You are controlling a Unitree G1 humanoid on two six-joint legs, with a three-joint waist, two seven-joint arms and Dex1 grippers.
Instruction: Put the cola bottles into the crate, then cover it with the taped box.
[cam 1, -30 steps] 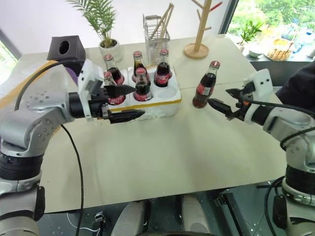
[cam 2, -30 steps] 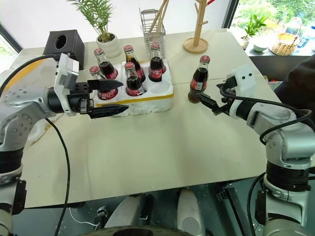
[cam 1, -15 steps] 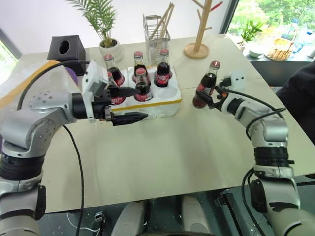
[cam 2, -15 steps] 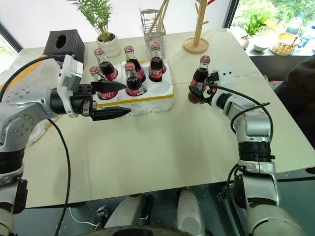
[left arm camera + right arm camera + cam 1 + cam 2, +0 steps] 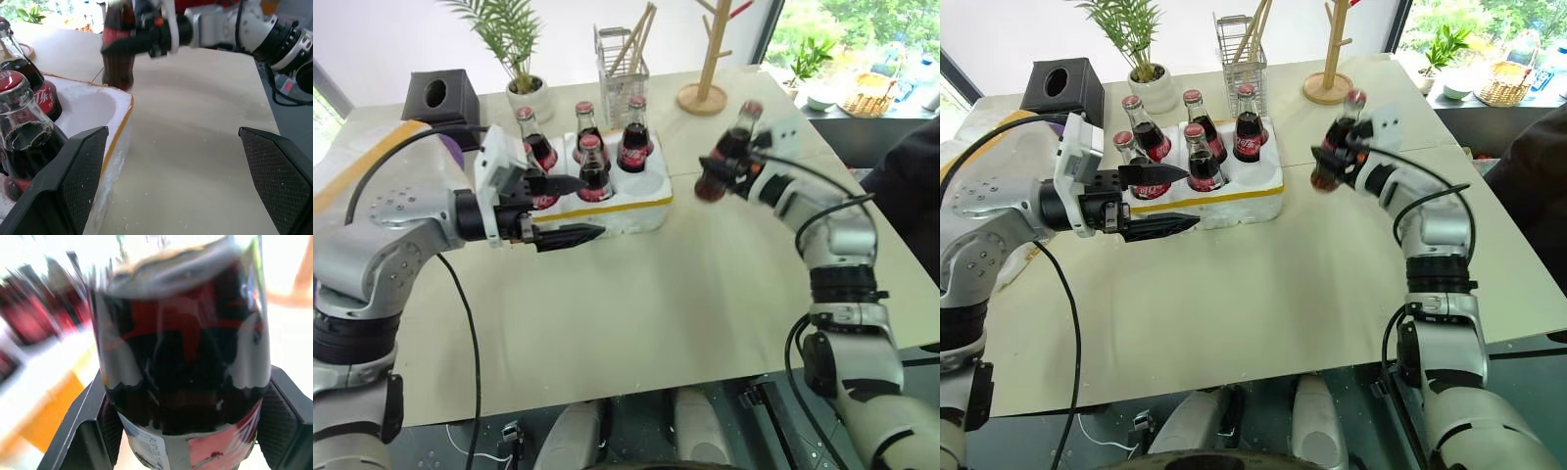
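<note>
Left fingers (image 5: 570, 210) spread wide, nothing between them, hovering just in front of the crate's left end. Crate (image 5: 636, 209) sits toward the desk's (image 5: 636, 304) far edge, left of centre. Five cola bottles (image 5: 592, 168) seated upright in it; the front-right well looks empty.

Right fingers (image 5: 710, 176) clamped on the sixth bottle (image 5: 722, 157) around its lower body, at the red label. It's tilted, cap leaning away from the crate, base looks clear of the desk, just beside the crate's right end.

Handling, my read: glass, smooth, full, so heavy for its size and liable to slip or rotate in a two-point pinch. The low body grip leaves the neck free to swing; I'd want it upright before lowering. Foam crate is light and could shift if the base catches the well's rim. Left fingers are not bracing it.
</note>
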